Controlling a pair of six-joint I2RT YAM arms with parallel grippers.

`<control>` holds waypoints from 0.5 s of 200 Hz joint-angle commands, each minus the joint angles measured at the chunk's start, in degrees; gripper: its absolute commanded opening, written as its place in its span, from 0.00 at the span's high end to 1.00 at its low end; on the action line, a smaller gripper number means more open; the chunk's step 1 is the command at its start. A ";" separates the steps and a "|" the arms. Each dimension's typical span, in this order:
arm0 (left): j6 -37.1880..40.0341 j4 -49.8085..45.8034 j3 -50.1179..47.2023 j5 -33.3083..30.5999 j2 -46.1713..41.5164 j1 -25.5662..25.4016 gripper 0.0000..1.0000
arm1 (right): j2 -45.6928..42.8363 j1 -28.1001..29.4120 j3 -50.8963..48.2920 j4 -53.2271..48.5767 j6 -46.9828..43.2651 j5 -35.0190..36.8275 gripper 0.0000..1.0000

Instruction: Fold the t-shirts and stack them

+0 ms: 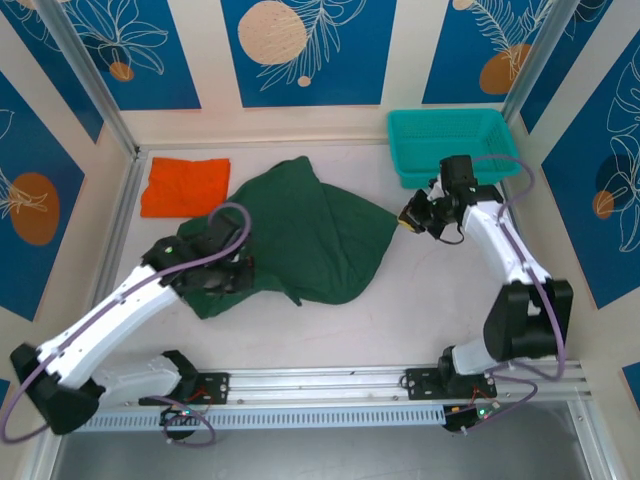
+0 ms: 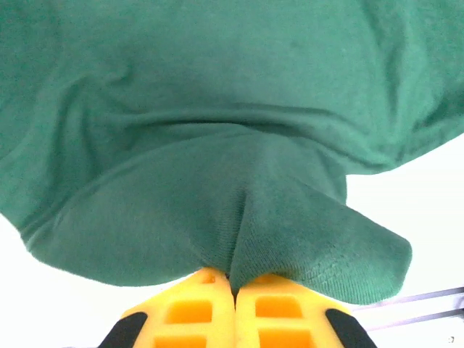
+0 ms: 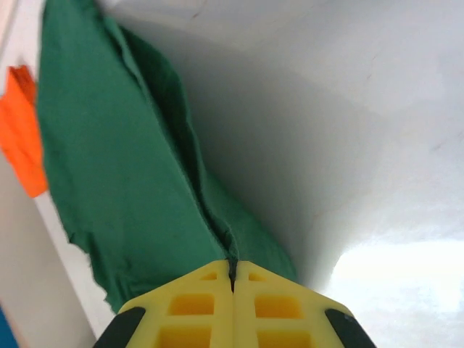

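Matt knit cloth of green t-shirt (image 2: 217, 109), matt cloth of orange t-shirt (image 1: 185, 186), smooth yellow plastic fingers (image 2: 188, 315)

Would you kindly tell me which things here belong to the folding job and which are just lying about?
Job: dark green cloth t-shirt, pinched by the left claw and right claw; bright orange cloth t-shirt, folded, far left.
Lying about: teal plastic mesh basket, far right.

Left claw (image 2: 233, 279) pinched shut, left arm stretched forward, raised; right claw (image 3: 233, 267) pinched shut, right arm elbow raised.
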 commanded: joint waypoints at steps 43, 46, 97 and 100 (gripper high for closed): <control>-11.75 -11.01 -16.07 4.54 -12.10 4.78 1.00 | -19.13 6.84 -17.64 -5.93 13.20 2.85 1.00; -11.24 -10.61 -16.08 4.61 -11.72 5.85 1.00 | -19.46 6.76 -17.60 -5.80 13.65 3.31 1.00; 2.99 2.24 11.78 13.68 19.10 28.88 1.00 | 0.97 1.24 11.56 -6.65 12.27 7.17 1.00; 3.72 1.48 16.07 13.63 21.54 29.41 1.00 | 3.26 0.72 14.95 -7.37 12.25 6.66 1.00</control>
